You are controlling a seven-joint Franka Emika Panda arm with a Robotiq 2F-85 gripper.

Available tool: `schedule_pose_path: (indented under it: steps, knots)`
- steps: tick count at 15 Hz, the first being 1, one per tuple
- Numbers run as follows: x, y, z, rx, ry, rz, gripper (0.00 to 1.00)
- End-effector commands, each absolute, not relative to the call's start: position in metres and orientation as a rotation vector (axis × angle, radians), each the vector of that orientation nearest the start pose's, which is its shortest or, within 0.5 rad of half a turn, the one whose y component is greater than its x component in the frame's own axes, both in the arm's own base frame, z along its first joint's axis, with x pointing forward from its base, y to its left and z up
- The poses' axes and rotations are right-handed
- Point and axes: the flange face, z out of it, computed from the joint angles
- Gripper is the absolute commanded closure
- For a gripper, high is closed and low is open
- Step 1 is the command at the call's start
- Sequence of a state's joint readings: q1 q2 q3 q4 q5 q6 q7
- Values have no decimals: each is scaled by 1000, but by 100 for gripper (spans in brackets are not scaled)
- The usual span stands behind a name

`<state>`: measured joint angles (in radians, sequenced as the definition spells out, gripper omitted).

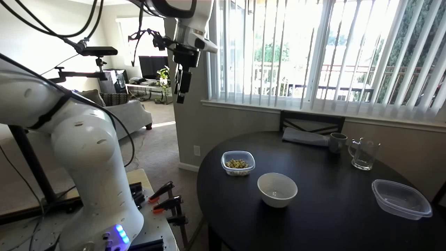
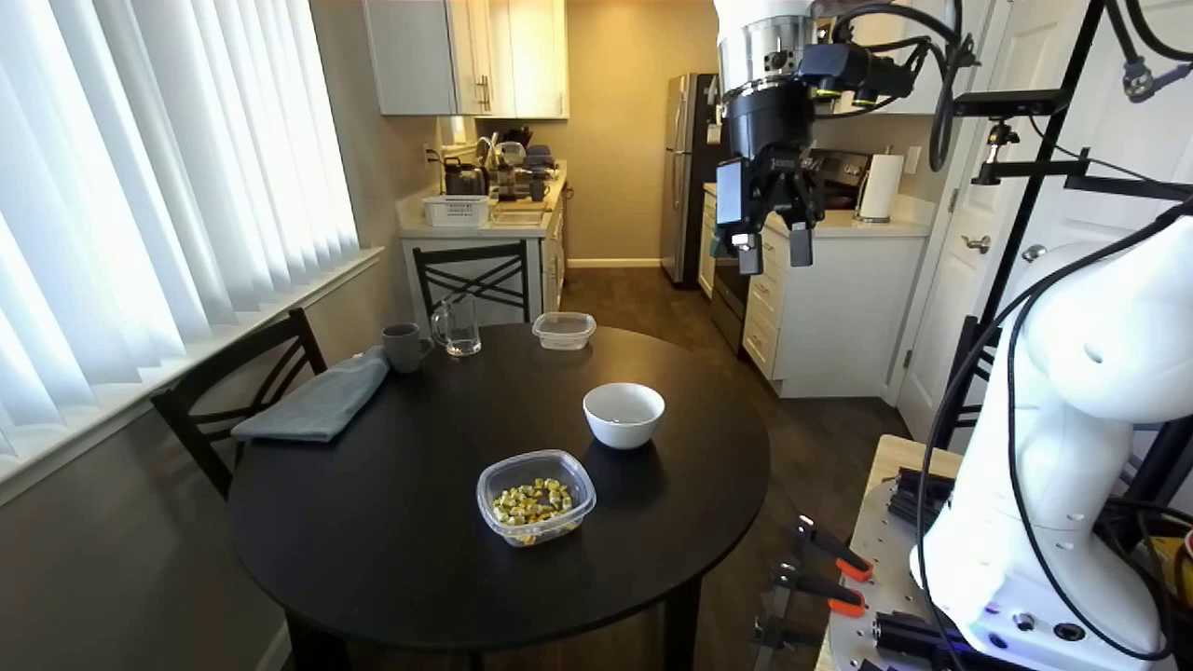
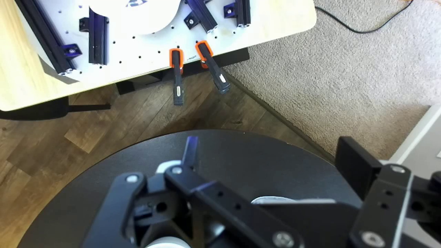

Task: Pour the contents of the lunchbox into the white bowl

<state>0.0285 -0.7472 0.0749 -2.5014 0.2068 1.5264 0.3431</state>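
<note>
The lunchbox [image 1: 238, 172], a small clear squarish container, stands upright on the dark round table in both exterior views [image 2: 559, 527]. The contents [image 1: 237, 163], yellowish-brown bits, lie inside it and show clearly in an exterior view [image 2: 533, 503]. The white bowl [image 1: 277, 200] stands close beside the lunchbox and looks empty in both exterior views [image 2: 623, 431]. My gripper [image 1: 181, 97] is high above the table, apart from everything, open and empty [image 2: 774, 250]. In the wrist view its fingers are wide apart [image 3: 270, 150]. They partly hide the bowl [image 3: 168, 166] and the lunchbox [image 3: 274, 198].
A larger flat clear container [image 1: 400, 202], a glass mug [image 1: 364, 157], a grey mug [image 1: 337, 143] and a folded cloth [image 1: 305, 137] are on the table [image 2: 419, 559]. A chair [image 2: 475, 280] stands behind it. Orange-tipped clamps [image 3: 177, 75] stick out from the robot's stand.
</note>
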Motion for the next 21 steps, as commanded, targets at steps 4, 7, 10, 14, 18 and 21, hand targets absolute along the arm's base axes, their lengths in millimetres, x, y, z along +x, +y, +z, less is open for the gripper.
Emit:
schedule_pose_path:
  steps: [4,7,10,14,18,21]
  knots:
    - [345,68,482,-3062,421,208,0]
    - [388,79,462,-3050,401,-37,0]
    - [428,65,415,-2970,537,-159,0]
    - [449,46,320,-2873,759,-195,0]
    - [452,69,224,-2843,865,-217,0]
    - [453,95,158,-2836,912,-229,0]
